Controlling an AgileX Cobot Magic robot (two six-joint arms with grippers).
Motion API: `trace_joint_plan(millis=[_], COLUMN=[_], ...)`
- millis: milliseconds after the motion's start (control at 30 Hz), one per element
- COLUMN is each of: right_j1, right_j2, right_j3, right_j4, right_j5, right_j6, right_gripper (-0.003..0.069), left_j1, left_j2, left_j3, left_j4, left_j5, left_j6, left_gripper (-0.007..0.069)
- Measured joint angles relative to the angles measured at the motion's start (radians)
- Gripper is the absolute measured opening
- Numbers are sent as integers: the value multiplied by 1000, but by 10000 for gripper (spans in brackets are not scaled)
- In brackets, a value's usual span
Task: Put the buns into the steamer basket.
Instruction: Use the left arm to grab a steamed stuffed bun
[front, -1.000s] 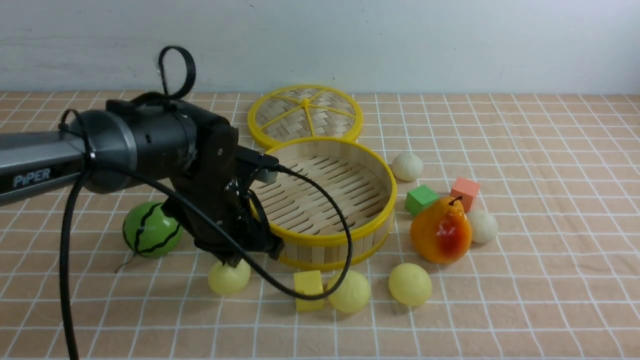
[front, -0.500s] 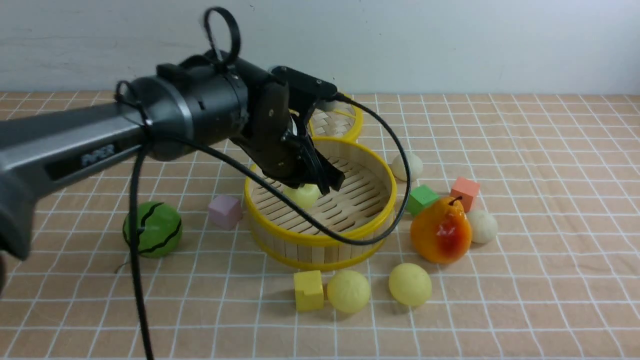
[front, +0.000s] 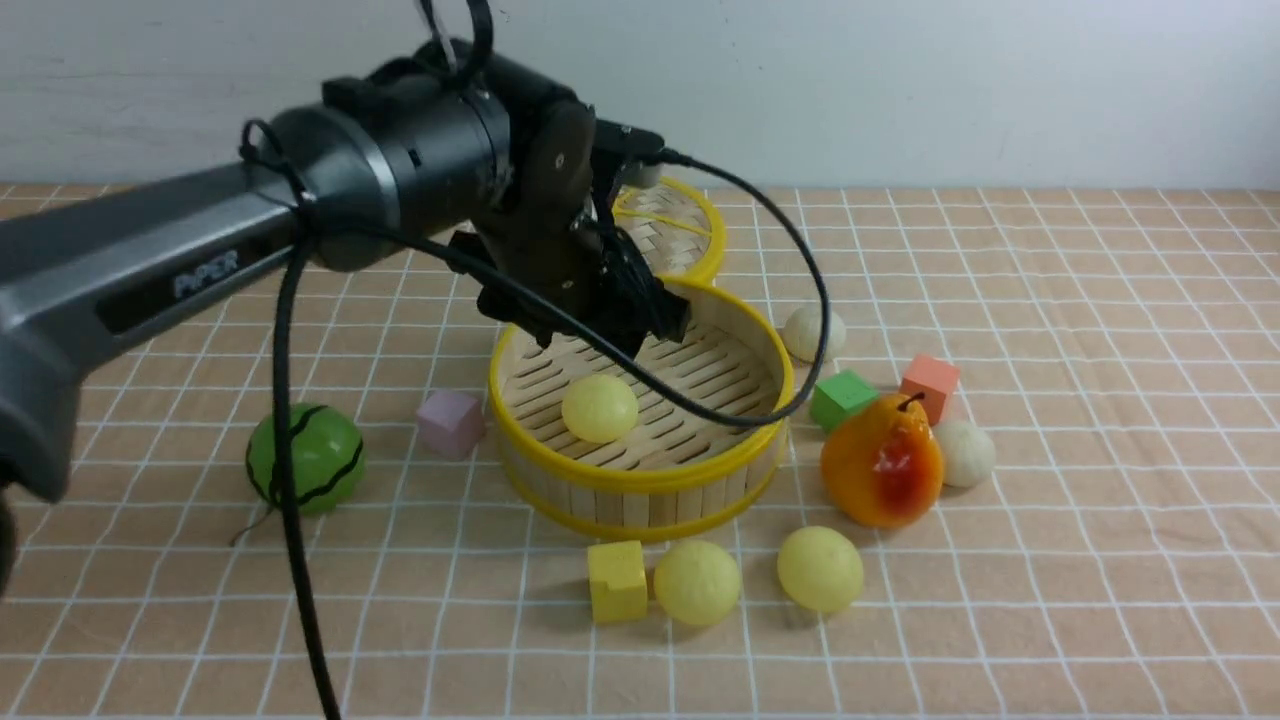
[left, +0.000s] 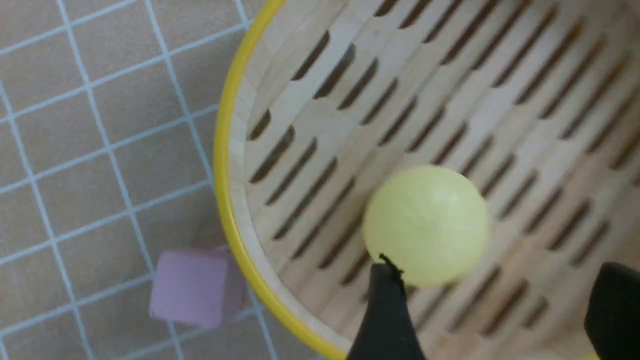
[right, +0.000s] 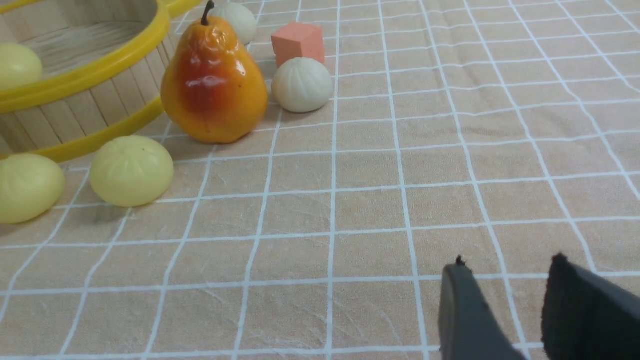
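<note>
The steamer basket (front: 762, 440) stands mid-table. One pale yellow bun (front: 599, 407) lies on its slatted floor, also seen in the left wrist view (left: 425, 225). My left gripper (front: 612, 322) hangs over the basket just above that bun, open and empty (left: 500, 285). Two pale yellow buns (front: 697, 582) (front: 820, 568) lie in front of the basket. One off-white bun (front: 812, 333) lies at its far right and another (front: 965, 452) sits beside the pear. My right gripper (right: 507, 272) is low over bare cloth, narrowly open and empty, out of the front view.
The flat woven lid (front: 680, 225) lies behind the basket. A watermelon ball (front: 305, 458) and purple cube (front: 450, 421) are left of it. A yellow cube (front: 617, 580) is in front. A green cube (front: 842, 398), pink cube (front: 930, 380) and pear (front: 882, 460) are to the right.
My left gripper lifted a pale yellow bun from the cloth at the basket's front left, carried it over the basket and opened. The bun now rests on the basket floor.
</note>
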Motion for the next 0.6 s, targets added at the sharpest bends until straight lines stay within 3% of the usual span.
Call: trace_joint_plan(millis=[33, 133, 233, 333, 467, 600], right_j1=[0, 0, 0, 0, 0, 0], right_j2=[0, 0, 0, 0, 0, 0], right_j3=[0, 0, 0, 0, 0, 0], right_j4=[0, 0, 0, 0, 0, 0], right_j5=[0, 0, 0, 0, 0, 0], right_j6=[0, 0, 0, 0, 0, 0], right_gripper=[241, 241, 241, 241, 241, 241], left_j1=[-18, -111, -173, -202, -205, -199], left_j2=[-16, -63, -54, -35, -6, 49], left_j3=[0, 42, 105, 131, 131, 132], left_j4=[-7, -73, -126, -170, -185, -142], left_j5=[36, 169, 179, 145, 86, 32], left_j6=[7, 62, 129, 169, 200, 212], left_gripper=[463, 296, 146, 57, 59, 182])
